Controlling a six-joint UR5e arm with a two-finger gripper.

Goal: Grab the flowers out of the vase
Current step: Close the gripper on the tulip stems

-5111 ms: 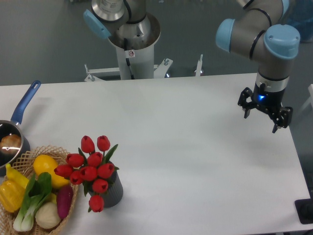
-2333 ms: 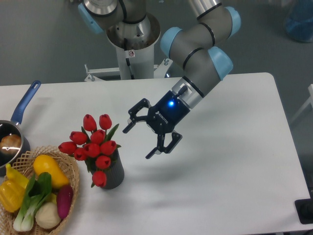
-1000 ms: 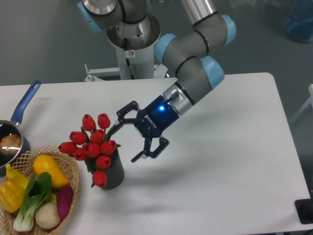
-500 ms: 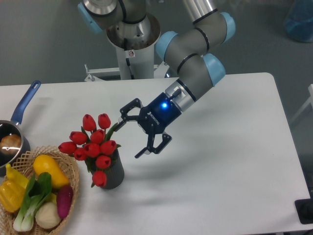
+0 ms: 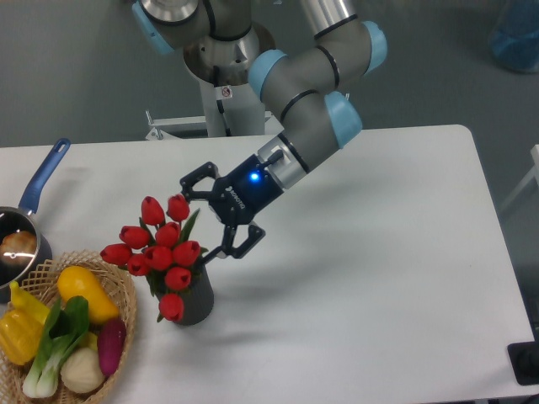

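End effector wide open, nothing held, tilted sideways at the right side of flowers, prob so fingers can straddle the stems w/o crushing buds. Flowers stand in vase on tabletop, near basket

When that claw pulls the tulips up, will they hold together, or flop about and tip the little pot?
The tulips probably flop somewhat: thin stems carry many separate buds leaning outward. The vase looks small beneath a top-heavy bunch, so a sideways tug might tip it. The claw is open beside the upper buds; squeezing there could likely crush them.
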